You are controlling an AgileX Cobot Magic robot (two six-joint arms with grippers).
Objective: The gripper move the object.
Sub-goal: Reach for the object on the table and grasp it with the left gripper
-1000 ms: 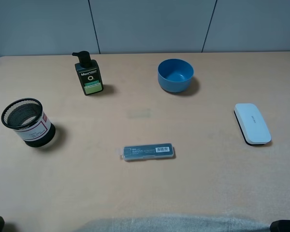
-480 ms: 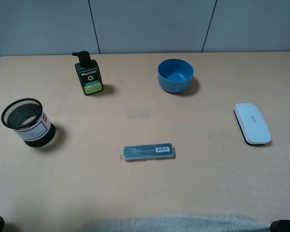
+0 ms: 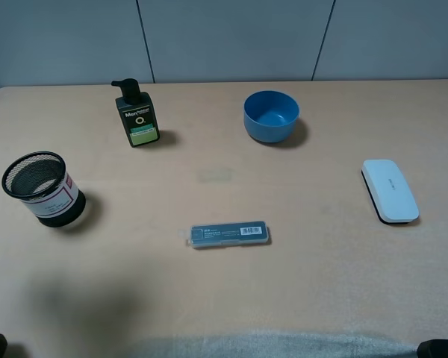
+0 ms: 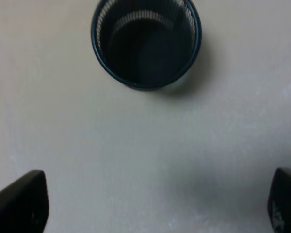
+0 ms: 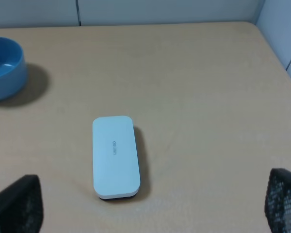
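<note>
Left end effector point(image 4: 153, 204) spread near cup point(image 4: 146, 46)

The left gripper point(image 4: 153, 204) shows only two fingers point(image 4: 19, 204): black, matte, smooth, with blunt, rounded edges. The right gripper point(image 5: 148, 204) has like black ones, and the pad point(image 5: 283, 204) on one bears a fine dotted texture.

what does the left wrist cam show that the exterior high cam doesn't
Only left wrist: the left gripper, fingers wide apart, and a look down into the pen cup, which looks empty. Only exterior high: pump bottle, blue bowl, white case, grey flat box, the cup's white label. Both: the pen cup on the table.
</note>
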